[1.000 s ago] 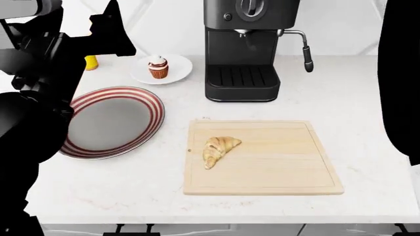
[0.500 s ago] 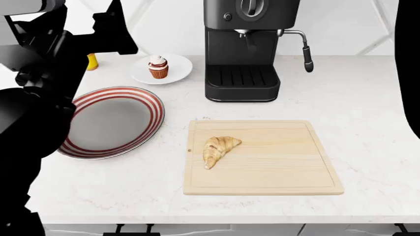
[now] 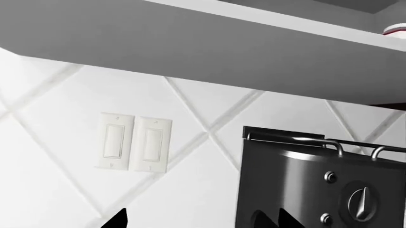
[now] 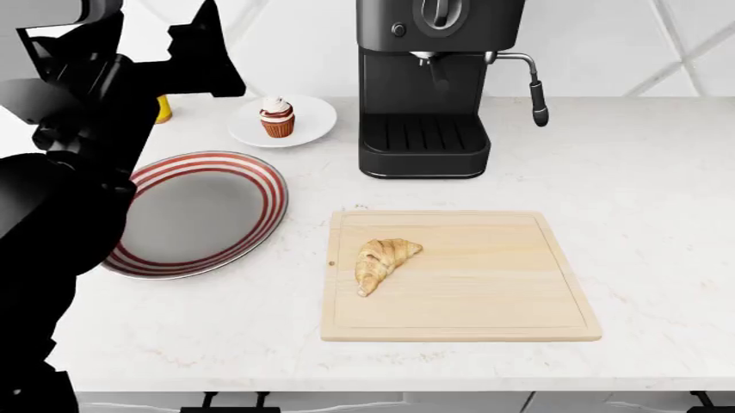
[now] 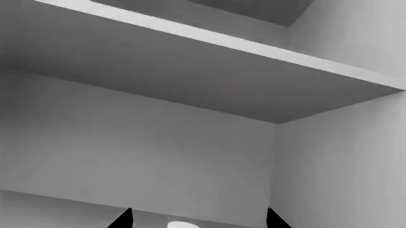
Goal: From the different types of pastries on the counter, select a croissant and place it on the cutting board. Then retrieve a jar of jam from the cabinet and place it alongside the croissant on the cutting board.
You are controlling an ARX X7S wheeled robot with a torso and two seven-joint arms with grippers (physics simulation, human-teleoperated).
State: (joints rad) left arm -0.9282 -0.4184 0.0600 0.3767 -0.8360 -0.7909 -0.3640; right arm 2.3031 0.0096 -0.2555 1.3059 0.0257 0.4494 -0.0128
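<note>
Taking the left wrist view first: your left hand (image 3: 199,223) shows only dark fingertips at the frame edge, spread wide with nothing between them. It faces the tiled wall, a pair of light switches (image 3: 134,142) and the coffee machine (image 3: 323,183), under the cabinet's underside. A sliver of red-rimmed white (image 3: 394,31) sits on the cabinet shelf; it may be the jar of jam, but too little shows to say.

Head view: the croissant (image 4: 384,261) lies on the cutting board (image 4: 483,301), toward its left side, so that step looks done. The cupcake (image 4: 275,118) stands on its small plate near the striped plate (image 4: 198,211) on the table (image 4: 643,172). The left arm is raised at the frame's left; the right arm is out of sight.

Right wrist view: your right hand (image 5: 198,221) is inside the cabinet, tips apart, nothing held. A pale rounded shape (image 5: 180,224) sits between them at the frame edge.

Risks, as judged: closing blind on that half-seen shape could knock it over or push it back. Your left hand is near the coffee machine; a careless swing could strike it.
</note>
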